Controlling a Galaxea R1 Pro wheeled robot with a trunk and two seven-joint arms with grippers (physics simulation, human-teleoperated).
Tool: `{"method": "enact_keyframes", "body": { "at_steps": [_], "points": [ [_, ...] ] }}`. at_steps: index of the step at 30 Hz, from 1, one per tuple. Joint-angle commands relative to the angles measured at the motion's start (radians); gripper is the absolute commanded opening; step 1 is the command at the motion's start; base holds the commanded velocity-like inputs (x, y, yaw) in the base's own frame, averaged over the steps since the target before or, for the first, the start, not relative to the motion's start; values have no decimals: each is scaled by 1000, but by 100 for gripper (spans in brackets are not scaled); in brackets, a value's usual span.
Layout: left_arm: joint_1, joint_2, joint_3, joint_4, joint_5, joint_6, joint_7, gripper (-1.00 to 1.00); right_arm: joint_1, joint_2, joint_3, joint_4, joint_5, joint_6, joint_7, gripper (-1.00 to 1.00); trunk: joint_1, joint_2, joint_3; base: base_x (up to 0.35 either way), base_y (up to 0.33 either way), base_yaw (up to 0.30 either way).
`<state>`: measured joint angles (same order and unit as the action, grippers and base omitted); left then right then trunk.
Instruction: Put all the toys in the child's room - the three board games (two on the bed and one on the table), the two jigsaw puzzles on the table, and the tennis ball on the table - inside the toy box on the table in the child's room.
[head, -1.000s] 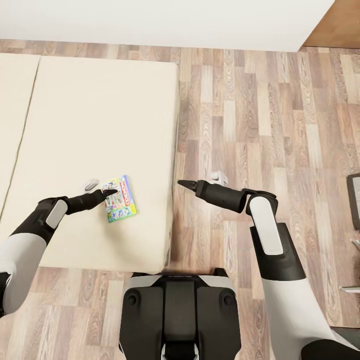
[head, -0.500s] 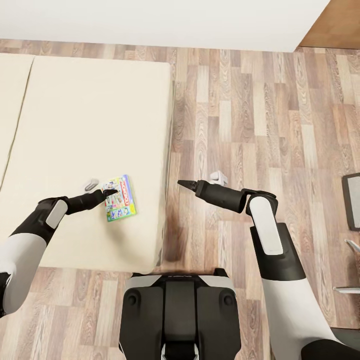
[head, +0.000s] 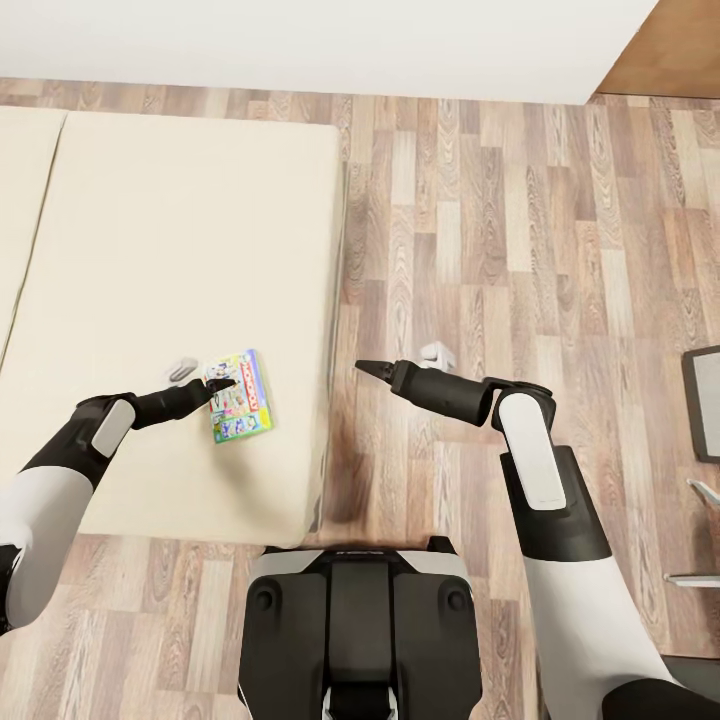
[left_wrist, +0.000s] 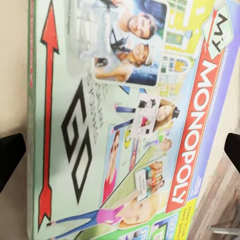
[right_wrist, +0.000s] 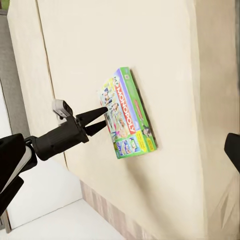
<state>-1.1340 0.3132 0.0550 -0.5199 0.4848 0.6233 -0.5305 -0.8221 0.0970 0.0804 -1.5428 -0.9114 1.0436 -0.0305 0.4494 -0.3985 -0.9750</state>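
Over the floor by the bed's (head: 180, 250) edge, right gripper (head: 366, 368) outstretched, fingers apart, left arm reaching across the cover, left gripper (head: 222, 384) spread above the board game (head: 243, 400), game flat near the bed's right side

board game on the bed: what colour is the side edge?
Green, on the board game; clearest in the right wrist view.

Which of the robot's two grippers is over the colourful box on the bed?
The left gripper, poised above the flat Monopoly game box; the right gripper hangs over wooden floor.
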Motion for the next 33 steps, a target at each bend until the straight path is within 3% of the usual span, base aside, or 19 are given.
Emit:
{"method": "enact_keyframes", "body": {
  "at_steps": [1, 33],
  "points": [
    [0, 0, 3, 0, 2, 7, -2, 100, 0, 0, 0, 0, -3, 4, -3, 100, 1, -2, -1, 0, -201, 0],
    [0, 0, 5, 0, 2, 6, -2, 100, -1, 0, -1, 0, -2, 4, -3, 100, 1, -2, -1, 0, -18, 0]
  ]
}}
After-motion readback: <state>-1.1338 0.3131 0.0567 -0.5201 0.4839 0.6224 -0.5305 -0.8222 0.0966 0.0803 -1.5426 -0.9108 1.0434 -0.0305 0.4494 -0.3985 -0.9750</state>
